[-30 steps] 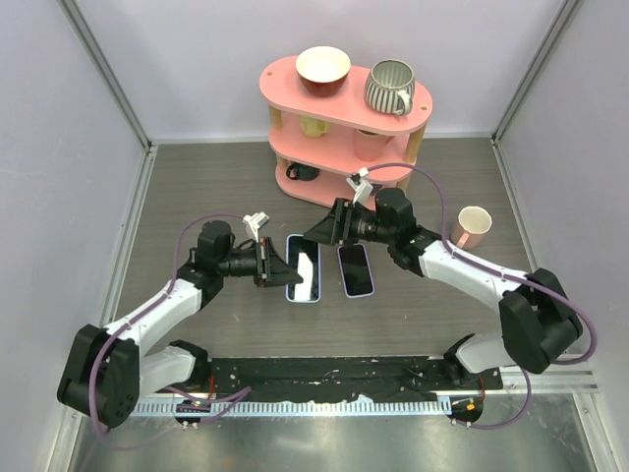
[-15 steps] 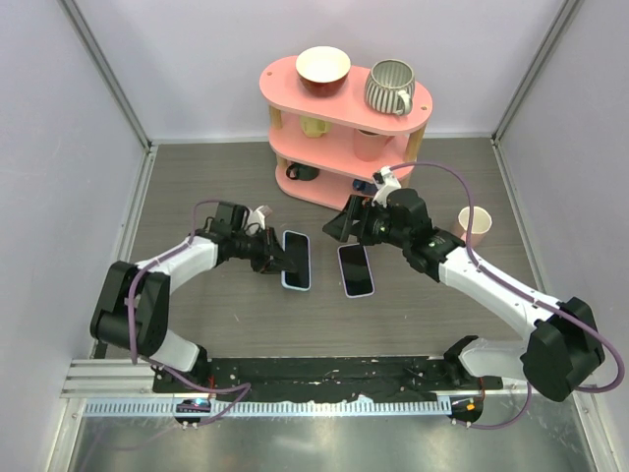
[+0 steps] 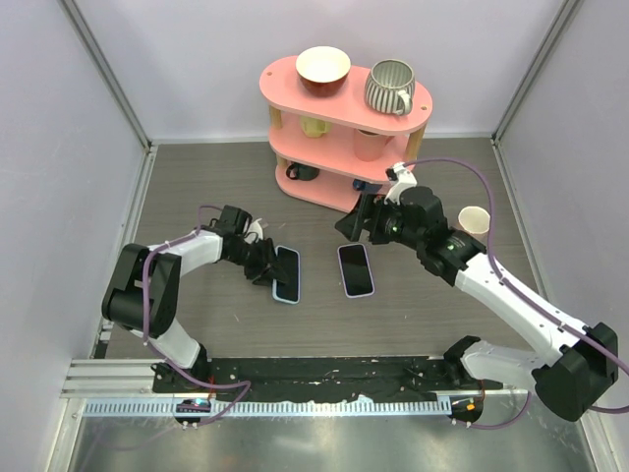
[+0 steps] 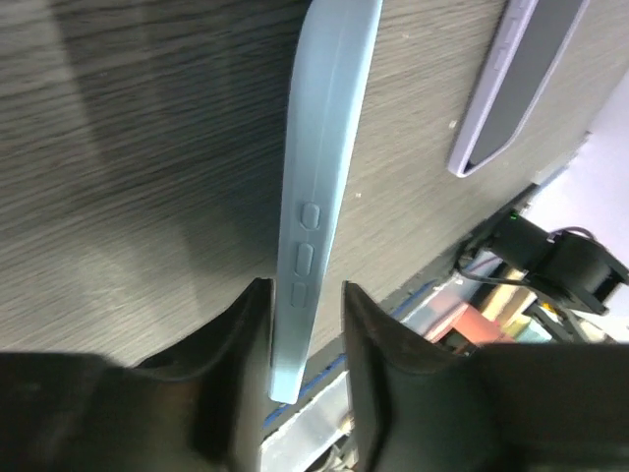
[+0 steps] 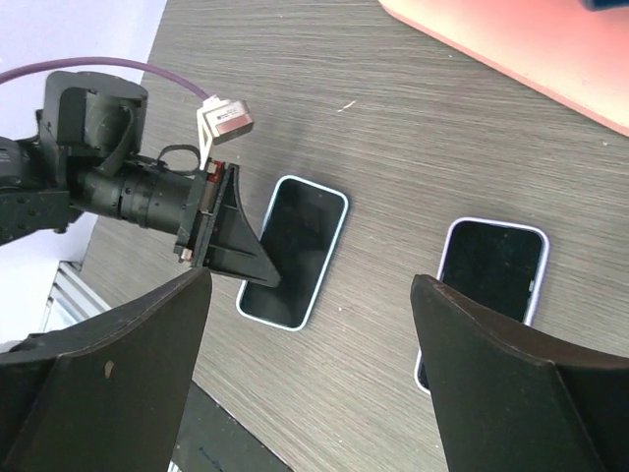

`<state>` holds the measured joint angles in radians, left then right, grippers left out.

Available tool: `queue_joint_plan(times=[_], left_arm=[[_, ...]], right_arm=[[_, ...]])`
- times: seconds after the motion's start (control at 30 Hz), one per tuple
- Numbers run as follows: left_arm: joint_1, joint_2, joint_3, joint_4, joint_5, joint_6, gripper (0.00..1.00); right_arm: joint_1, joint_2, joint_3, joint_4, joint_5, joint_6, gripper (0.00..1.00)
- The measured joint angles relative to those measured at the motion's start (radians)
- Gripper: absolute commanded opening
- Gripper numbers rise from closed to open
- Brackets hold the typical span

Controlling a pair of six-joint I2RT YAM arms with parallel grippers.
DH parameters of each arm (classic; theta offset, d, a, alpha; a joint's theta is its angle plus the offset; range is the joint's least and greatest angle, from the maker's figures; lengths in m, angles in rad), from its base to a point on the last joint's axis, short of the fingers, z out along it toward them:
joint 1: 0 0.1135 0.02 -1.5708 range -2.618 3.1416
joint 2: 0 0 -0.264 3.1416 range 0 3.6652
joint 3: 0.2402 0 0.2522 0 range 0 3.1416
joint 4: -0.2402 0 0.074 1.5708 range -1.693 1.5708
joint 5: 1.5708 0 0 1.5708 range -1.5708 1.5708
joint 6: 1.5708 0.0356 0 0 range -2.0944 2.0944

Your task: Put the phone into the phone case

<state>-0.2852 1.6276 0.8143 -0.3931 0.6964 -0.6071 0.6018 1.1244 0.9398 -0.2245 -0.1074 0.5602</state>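
Observation:
A light blue phone case (image 3: 286, 274) with a dark glossy face lies left of centre on the table. My left gripper (image 3: 265, 269) straddles its left end. In the left wrist view the case's edge (image 4: 324, 147) with button bumps runs between the jaws (image 4: 300, 290); one finger touches it and a gap shows at the other. The purple-edged phone (image 3: 356, 269) lies flat to the right, also visible as phone (image 4: 516, 88) and phone (image 5: 486, 280). My right gripper (image 3: 352, 224) hovers open above the table, holding nothing, with the phone below its jaws (image 5: 313, 295).
A pink three-tier shelf (image 3: 344, 187) stands at the back with a bowl (image 3: 322, 69), a striped mug (image 3: 389, 87) and cups. A pale cup (image 3: 475, 220) stands at the right. A black rail (image 3: 324, 379) runs along the near edge.
The left gripper shifted the case left and nearer, and its jaws have loosened. The right gripper opened wide and moved to the right.

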Motion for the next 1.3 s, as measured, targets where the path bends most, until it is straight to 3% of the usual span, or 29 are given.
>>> queue_joint_plan(times=[0.1,0.27,0.43,0.47,0.7,0.9,1.3], left_arm=[[0.005,0.000,0.013,-0.047,-0.043,0.022,0.57],[0.029,-0.038,0.026,-0.136,-0.130,0.048,0.67],[0.042,-0.198,0.093,-0.239,-0.217,0.067,0.81],[0.042,-0.244,0.112,-0.248,-0.223,0.070,0.99],[0.043,-0.577,0.198,-0.217,-0.186,0.065,1.00],[0.043,-0.805,0.123,-0.094,-0.134,0.058,1.00],[0.043,-1.013,-0.085,-0.022,-0.117,0.024,1.00]], right_arm=[[0.000,-0.014,0.005,-0.048,0.020,-0.009,0.90],[0.000,-0.036,0.010,-0.178,0.090,-0.010,0.94],[0.000,-0.111,0.015,-0.296,0.196,-0.011,1.00],[0.000,-0.130,0.019,-0.311,0.218,-0.008,1.00],[0.000,-0.214,0.050,-0.379,0.325,-0.010,1.00],[0.000,-0.239,0.055,-0.406,0.348,-0.017,1.00],[0.000,-0.343,0.014,-0.357,0.303,-0.036,1.00]])
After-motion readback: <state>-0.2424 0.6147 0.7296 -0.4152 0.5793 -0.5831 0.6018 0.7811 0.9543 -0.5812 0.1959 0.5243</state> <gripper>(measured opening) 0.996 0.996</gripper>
